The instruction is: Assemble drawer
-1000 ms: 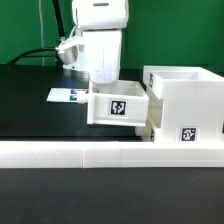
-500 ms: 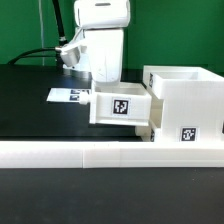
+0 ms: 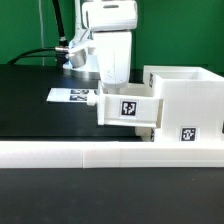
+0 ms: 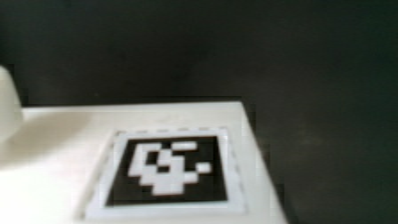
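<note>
No letters, numbers or brand names can be read anywhere. The only signs are black-and-white square code tags. In the exterior view, one tag (image 3: 128, 108) stands on the front of the small box (image 3: 108, 114) at the centre. A second tag (image 3: 188, 133) is on the big housing (image 3: 195, 100) at lower right. Several more are on the marker board (image 3: 58, 97) at middle left. In the wrist view a blurred tag (image 4: 169, 170) sits on a white surface (image 4: 71, 130).

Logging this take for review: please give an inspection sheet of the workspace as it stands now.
Surface: black table.
Job's things: small drawer box against the open side of the housing; lower tagged front beneath.
Clutter: marker board lying flat; white rail along the near edge.
Grippers: gripper over the small drawer box, fingers hidden, state unclear.
Cables: black cables behind the arm.
Surroundings: green backdrop.
</note>
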`<state>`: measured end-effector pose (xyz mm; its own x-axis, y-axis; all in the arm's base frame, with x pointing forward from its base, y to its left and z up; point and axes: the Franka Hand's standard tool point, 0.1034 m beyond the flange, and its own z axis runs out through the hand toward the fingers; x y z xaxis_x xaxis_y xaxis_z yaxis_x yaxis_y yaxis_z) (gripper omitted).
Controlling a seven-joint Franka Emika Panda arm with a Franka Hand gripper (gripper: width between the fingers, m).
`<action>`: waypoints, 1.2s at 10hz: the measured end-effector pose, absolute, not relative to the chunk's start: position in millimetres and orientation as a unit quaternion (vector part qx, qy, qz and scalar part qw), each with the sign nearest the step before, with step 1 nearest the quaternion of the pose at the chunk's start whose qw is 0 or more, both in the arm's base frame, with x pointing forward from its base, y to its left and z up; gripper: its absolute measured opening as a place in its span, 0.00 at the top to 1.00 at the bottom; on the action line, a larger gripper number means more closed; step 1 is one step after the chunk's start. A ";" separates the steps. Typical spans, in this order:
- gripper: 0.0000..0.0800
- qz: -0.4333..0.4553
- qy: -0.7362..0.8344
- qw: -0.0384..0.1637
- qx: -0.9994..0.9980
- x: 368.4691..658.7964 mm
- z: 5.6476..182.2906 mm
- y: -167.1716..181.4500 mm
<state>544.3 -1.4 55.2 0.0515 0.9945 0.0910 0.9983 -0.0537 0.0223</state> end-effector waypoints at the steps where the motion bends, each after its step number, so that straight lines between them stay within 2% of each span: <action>1: 0.95 -0.041 -0.687 0.023 -0.725 544.2 55.0 -1.4; 12: 0.95 -0.040 -0.680 0.026 -0.732 544.6 54.0 7.4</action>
<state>544.6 7.4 54.0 0.0732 0.9929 0.0939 0.9970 -0.0751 0.0169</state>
